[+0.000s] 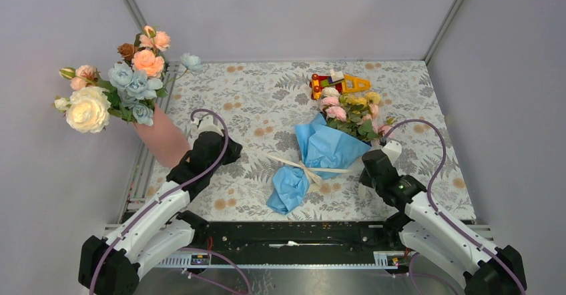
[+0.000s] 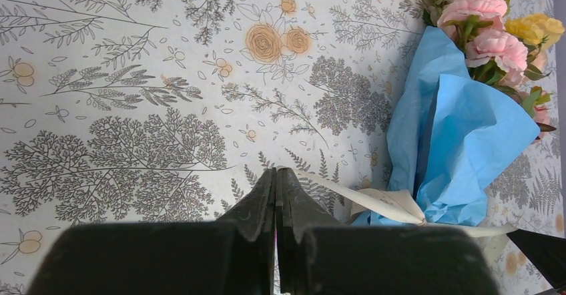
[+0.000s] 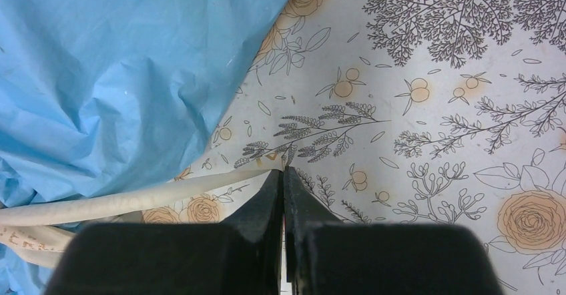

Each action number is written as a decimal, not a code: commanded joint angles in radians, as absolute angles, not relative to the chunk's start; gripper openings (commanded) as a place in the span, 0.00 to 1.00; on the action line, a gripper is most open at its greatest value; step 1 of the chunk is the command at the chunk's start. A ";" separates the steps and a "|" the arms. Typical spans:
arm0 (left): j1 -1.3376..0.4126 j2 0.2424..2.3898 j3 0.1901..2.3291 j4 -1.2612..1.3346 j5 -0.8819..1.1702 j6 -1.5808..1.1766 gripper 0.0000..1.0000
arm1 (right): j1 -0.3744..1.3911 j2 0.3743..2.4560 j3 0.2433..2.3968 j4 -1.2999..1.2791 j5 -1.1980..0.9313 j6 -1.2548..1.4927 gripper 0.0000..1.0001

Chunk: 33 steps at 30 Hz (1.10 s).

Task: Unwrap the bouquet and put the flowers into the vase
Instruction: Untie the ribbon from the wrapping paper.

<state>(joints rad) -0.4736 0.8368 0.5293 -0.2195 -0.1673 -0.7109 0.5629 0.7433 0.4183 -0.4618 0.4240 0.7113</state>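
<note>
The bouquet (image 1: 327, 148) lies mid-table in crinkled blue paper (image 2: 460, 141), tied with a cream ribbon (image 1: 310, 168). Its flowers (image 1: 350, 111), small pink, yellow and cream roses (image 2: 494, 35), point to the far right. The salmon-pink vase (image 1: 163, 141) stands at the left edge, holding larger blooms. My left gripper (image 1: 233, 153) is shut beside the vase, holding the ribbon's left end; its tips (image 2: 276, 171) line up with the ribbon (image 2: 380, 205). My right gripper (image 1: 364, 175) is shut just right of the paper (image 3: 120, 75). The other ribbon end (image 3: 133, 201) runs up to its tips (image 3: 283, 170).
Large peach, dusty-blue and cream blooms (image 1: 120, 85) spread from the vase over the table's left edge. A red-and-yellow toy (image 1: 337, 83) lies at the back, just behind the roses. Grey walls close in the back and both sides.
</note>
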 commanded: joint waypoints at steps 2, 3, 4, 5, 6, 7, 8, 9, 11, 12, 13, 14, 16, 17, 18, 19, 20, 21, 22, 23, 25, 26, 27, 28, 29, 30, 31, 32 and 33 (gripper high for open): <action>-0.453 0.808 0.525 -0.207 -0.173 -0.695 0.00 | 0.534 0.722 0.402 -0.474 0.425 0.697 0.00; -0.450 0.805 0.525 -0.210 -0.173 -0.695 0.00 | 0.529 0.719 0.401 -0.473 0.424 0.695 0.00; -0.448 0.802 0.525 -0.212 -0.173 -0.694 0.00 | 0.526 0.717 0.400 -0.473 0.422 0.695 0.00; -0.446 0.799 0.526 -0.214 -0.173 -0.693 0.00 | 0.522 0.716 0.398 -0.473 0.421 0.695 0.00; -0.444 0.797 0.526 -0.217 -0.175 -0.692 0.00 | 0.518 0.715 0.397 -0.474 0.420 0.695 0.00; -0.442 0.794 0.526 -0.219 -0.176 -0.691 0.00 | 0.515 0.716 0.396 -0.473 0.418 0.695 0.00; -0.441 0.791 0.526 -0.221 -0.178 -0.690 0.00 | 0.511 0.717 0.396 -0.474 0.417 0.695 0.00; -0.438 0.790 0.525 -0.222 -0.178 -0.690 0.00 | 0.507 0.718 0.396 -0.474 0.417 0.695 0.00; -0.434 0.787 0.523 -0.226 -0.179 -0.689 0.00 | 0.503 0.717 0.394 -0.473 0.416 0.694 0.00; -0.433 0.785 0.523 -0.228 -0.178 -0.688 0.00 | 0.500 0.716 0.394 -0.473 0.414 0.695 0.00; -0.430 0.783 0.522 -0.230 -0.179 -0.687 0.00 | 0.497 0.716 0.394 -0.473 0.413 0.695 0.00; -0.428 0.782 0.522 -0.231 -0.180 -0.687 0.00 | 0.493 0.715 0.393 -0.473 0.412 0.695 0.00; -0.425 0.775 0.523 -0.239 -0.184 -0.688 0.00 | 0.487 0.713 0.391 -0.472 0.409 0.695 0.00; -0.424 0.771 0.523 -0.242 -0.186 -0.687 0.00 | 0.485 0.711 0.390 -0.472 0.408 0.695 0.00; -0.422 0.766 0.524 -0.248 -0.190 -0.689 0.00 | 0.482 0.711 0.390 -0.472 0.408 0.696 0.00; -0.421 0.760 0.525 -0.255 -0.196 -0.692 0.00 | 0.479 0.712 0.390 -0.472 0.407 0.696 0.00; -0.419 0.750 0.525 -0.259 -0.201 -0.695 0.00 | 0.477 0.712 0.389 -0.472 0.406 0.695 0.00; -0.418 0.739 0.524 -0.262 -0.207 -0.697 0.00 | 0.475 0.712 0.389 -0.472 0.405 0.696 0.00; -0.416 0.731 0.524 -0.268 -0.212 -0.699 0.00 | 0.472 0.712 0.389 -0.472 0.404 0.696 0.00; -0.414 0.723 0.525 -0.274 -0.216 -0.699 0.00 | 0.470 0.713 0.388 -0.472 0.403 0.696 0.00; -0.408 0.714 0.530 -0.290 -0.219 -0.699 0.00 | 0.465 0.713 0.387 -0.472 0.400 0.696 0.00; -0.405 0.711 0.533 -0.299 -0.218 -0.698 0.00 | 0.464 0.713 0.388 -0.471 0.399 0.696 0.00; -0.403 0.708 0.534 -0.304 -0.216 -0.698 0.00 | 0.462 0.713 0.388 -0.471 0.397 0.695 0.00; -0.401 0.707 0.536 -0.308 -0.214 -0.697 0.00 | 0.460 0.714 0.388 -0.472 0.396 0.696 0.00; -0.399 0.705 0.538 -0.312 -0.212 -0.697 0.00 | 0.458 0.715 0.388 -0.471 0.394 0.696 0.00; -0.398 0.704 0.540 -0.316 -0.209 -0.697 0.00 | 0.456 0.715 0.388 -0.471 0.395 0.696 0.00; -0.395 0.703 0.544 -0.322 -0.209 -0.696 0.00 | 0.455 0.715 0.388 -0.471 0.394 0.696 0.00; -0.394 0.701 0.546 -0.325 -0.207 -0.695 0.00 | 0.453 0.715 0.388 -0.472 0.393 0.696 0.00; -0.392 0.700 0.551 -0.331 -0.208 -0.694 0.00 | 0.452 0.715 0.388 -0.472 0.393 0.696 0.00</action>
<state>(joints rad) -0.4061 0.7189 0.5209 -0.3286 -0.1802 -0.7048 0.4664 0.7197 0.3935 -0.4629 0.3962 0.7044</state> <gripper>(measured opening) 0.010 0.015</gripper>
